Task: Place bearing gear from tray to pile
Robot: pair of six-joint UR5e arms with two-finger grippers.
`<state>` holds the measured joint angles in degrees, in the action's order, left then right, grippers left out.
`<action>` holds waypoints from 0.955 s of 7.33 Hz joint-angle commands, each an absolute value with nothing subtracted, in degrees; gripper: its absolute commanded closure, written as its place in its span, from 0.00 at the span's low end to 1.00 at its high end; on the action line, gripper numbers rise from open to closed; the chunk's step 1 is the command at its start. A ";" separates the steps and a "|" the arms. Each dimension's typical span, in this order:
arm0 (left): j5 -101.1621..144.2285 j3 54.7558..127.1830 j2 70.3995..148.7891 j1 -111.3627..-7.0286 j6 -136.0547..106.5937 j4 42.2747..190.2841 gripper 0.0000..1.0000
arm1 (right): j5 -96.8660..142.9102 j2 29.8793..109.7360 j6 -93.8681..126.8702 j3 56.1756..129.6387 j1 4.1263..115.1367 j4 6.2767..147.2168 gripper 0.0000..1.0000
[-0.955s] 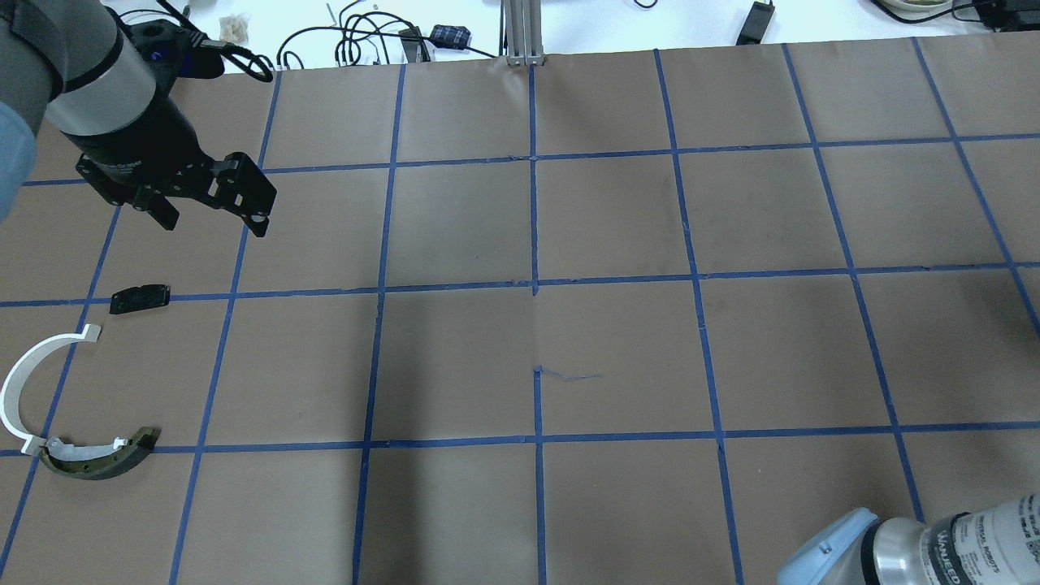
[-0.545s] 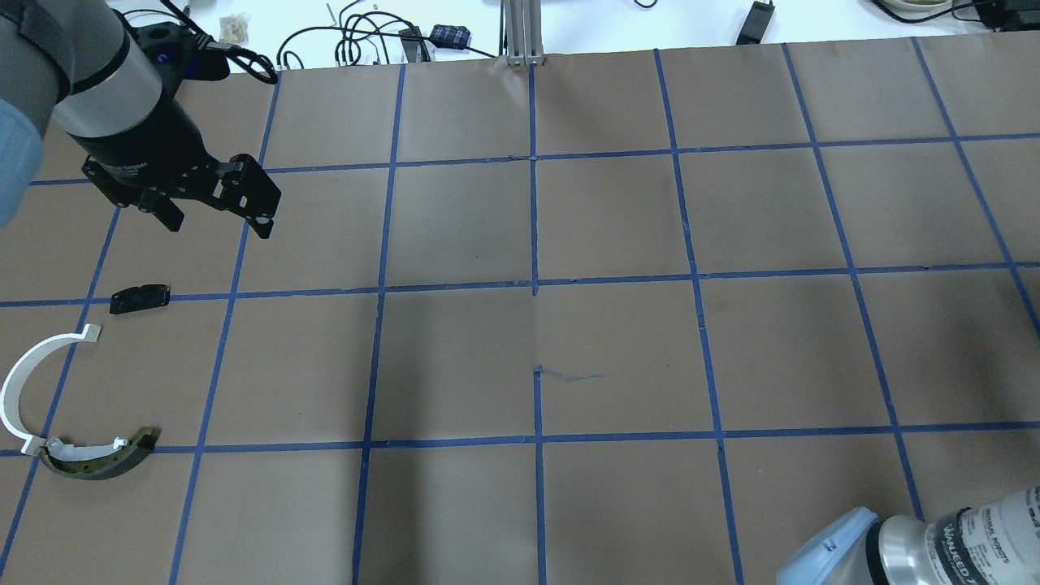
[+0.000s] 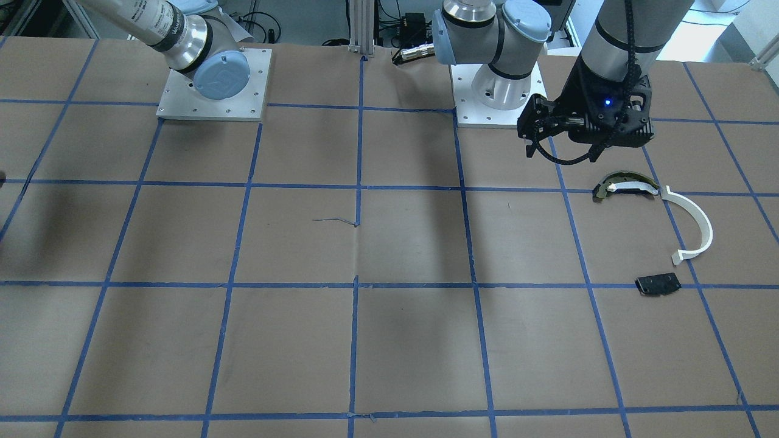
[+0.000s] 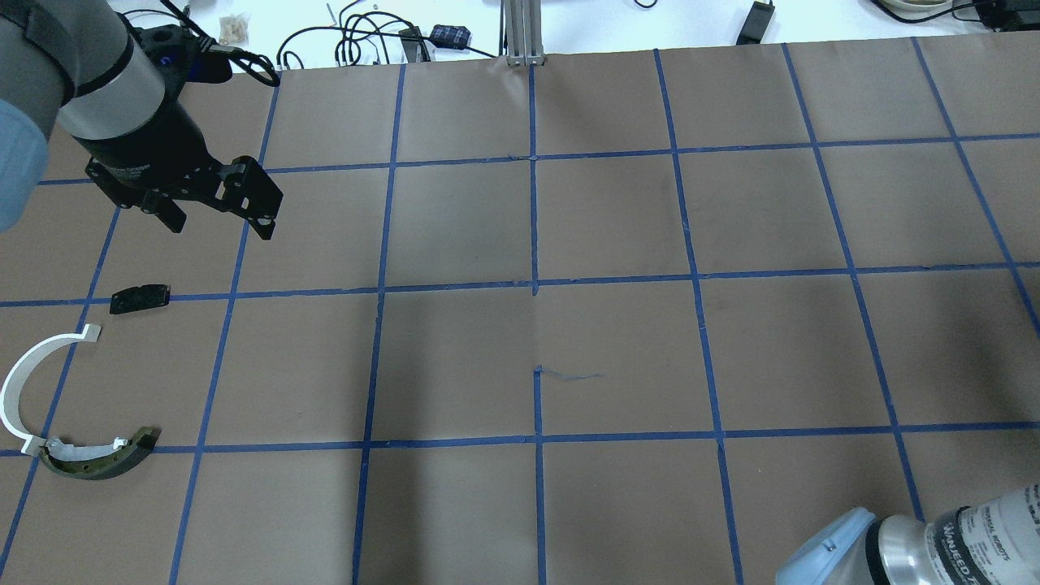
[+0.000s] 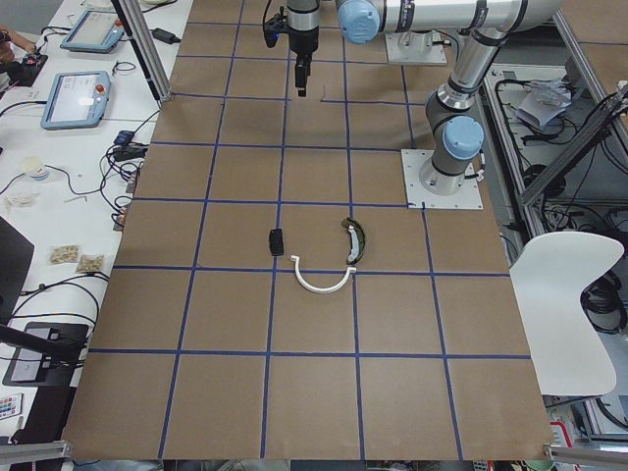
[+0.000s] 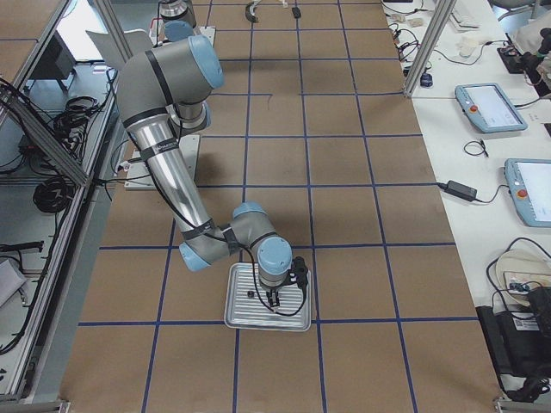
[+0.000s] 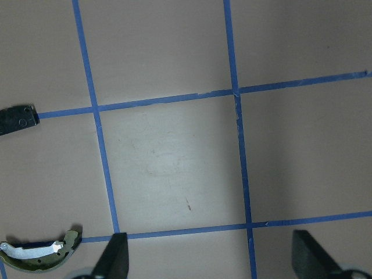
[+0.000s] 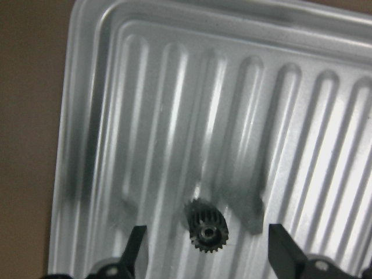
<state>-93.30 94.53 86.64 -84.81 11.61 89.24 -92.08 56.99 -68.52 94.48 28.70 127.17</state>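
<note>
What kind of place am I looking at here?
Likely a robotics lab: brown paper-covered table gridded with blue tape, grey robot arm with blue joint caps, blue-framed touchscreen pendants alongside.

The desk is covered with matt brown paper [image 4: 617, 357], faintly creased, and gridded with smooth blue tape [image 4: 534, 219]. At the desk's right end, the tray [image 8: 87, 58] is seen to be bare ribbed sheet metal with a soft satin sheen. The bearing gear [image 8: 206, 232] lying in it is of dark, dull metal. Near the left edge, the white half-ring [image 3: 706, 230] looks like smooth plastic. The curved dark piece [image 4: 97, 467] appears as tarnished metal backed by a brighter strip, and the black plate [image 4: 140, 298] is matt. The right arm [image 6: 168, 176] is clad in brushed silver metal with glossy pale-blue caps.
</note>
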 commanded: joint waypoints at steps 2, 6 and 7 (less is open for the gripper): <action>-93.25 94.48 86.31 -84.81 11.60 89.21 0.00 | -92.02 57.04 -68.55 94.40 28.74 126.83 0.99; -93.60 94.57 86.22 -84.81 11.60 89.21 0.00 | -91.85 67.09 -67.68 94.39 31.18 116.59 1.00; -93.26 94.31 86.22 -84.81 11.51 89.12 0.00 | -92.19 73.33 -63.06 94.83 34.59 110.37 1.00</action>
<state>-93.38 94.48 86.27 -84.81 11.58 89.19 -91.94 66.29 -66.83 94.36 31.28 117.22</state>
